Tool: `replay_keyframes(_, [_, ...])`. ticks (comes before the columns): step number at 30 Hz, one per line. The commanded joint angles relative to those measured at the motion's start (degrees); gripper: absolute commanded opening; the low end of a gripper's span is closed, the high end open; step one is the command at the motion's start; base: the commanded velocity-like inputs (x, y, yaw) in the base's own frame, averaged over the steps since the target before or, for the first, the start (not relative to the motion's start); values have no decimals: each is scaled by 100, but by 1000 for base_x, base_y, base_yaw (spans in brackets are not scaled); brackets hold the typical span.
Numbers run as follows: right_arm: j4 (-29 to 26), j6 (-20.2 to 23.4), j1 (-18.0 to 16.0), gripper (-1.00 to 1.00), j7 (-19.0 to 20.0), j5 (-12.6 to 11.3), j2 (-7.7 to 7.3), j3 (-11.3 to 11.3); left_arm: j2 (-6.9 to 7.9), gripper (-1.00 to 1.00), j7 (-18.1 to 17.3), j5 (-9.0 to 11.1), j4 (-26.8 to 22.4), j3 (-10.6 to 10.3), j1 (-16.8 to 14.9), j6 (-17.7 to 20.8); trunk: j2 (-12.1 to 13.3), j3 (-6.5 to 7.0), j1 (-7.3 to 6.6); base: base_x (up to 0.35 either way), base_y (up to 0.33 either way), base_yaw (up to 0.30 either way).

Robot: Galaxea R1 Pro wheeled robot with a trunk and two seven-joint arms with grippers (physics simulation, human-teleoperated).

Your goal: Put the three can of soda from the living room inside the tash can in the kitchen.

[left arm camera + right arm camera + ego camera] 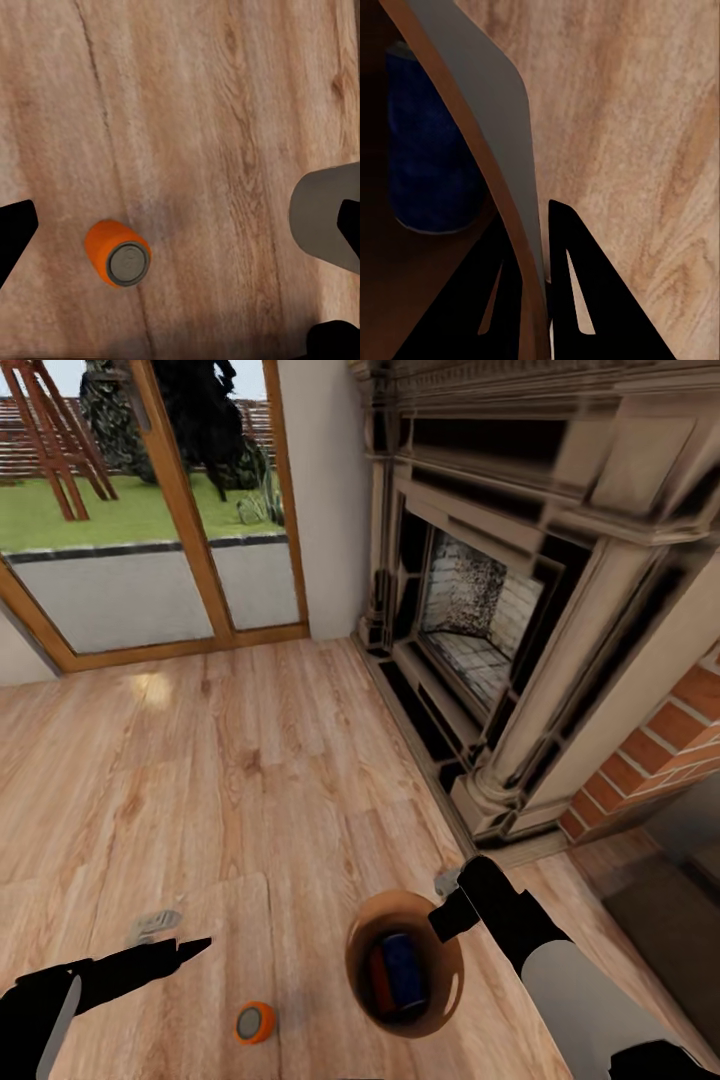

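One orange soda can (255, 1022) with a grey top stands upright on the pale wood surface, also in the left wrist view (118, 253). My left gripper (190, 948) hovers above and left of it, open, its black fingers (16, 232) spread wide with nothing between them. The trash can (452, 972), copper-brown inside, holds a blue can (404, 968) and a red can (380, 978). My right gripper (450, 912) is shut on the trash can's far rim, one finger inside and one outside the wall (502, 127). The blue can (427, 150) shows inside.
I am in the living room. A stone fireplace (490, 620) with brick sides (660, 750) stands at the right. Wood-framed glass doors (150, 510) are at the back left. Bare plank floor (250, 740) stretches between them. A dark rug (670, 930) lies at the right.
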Motion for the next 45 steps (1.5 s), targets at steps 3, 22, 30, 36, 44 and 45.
replay_keyframes(3, [1, 43, -1, -100, 22, -130, -5, -4, -5, 100, 7, -1, -11, 0, 0, -17, 0, 5, 0, 0, 0, 144])
replay_keyframes(22, [7, 50, -2, -100, 42, -138, -15, -12, -10, 100, 52, -8, -6, 2, 0, -298, 0, 7, 0, -42, 0, 9])
replay_keyframes(30, [7, 36, -1, -100, 87, -131, -196, 4, -10, 100, 74, -9, -16, 3, 0, -361, 0, 34, 0, -300, 0, 0])
replay_keyframes(36, [7, -283, -1, -100, 277, -137, -721, 41, -10, 100, 102, -9, -16, 6, 0, -365, 0, 46, 0, -323, 0, 0])
replay_keyframes(44, [10, -639, -1, -100, 960, -80, -1085, 124, -10, 100, 168, -14, -10, 8, 0, -372, 0, 48, 0, -318, 0, 0])
replay_keyframes(45, [12, -649, -1, -100, 988, -81, -1100, 133, -10, 100, 220, -12, -9, 8, 0, -373, 0, 48, 0, -191, 0, 0])
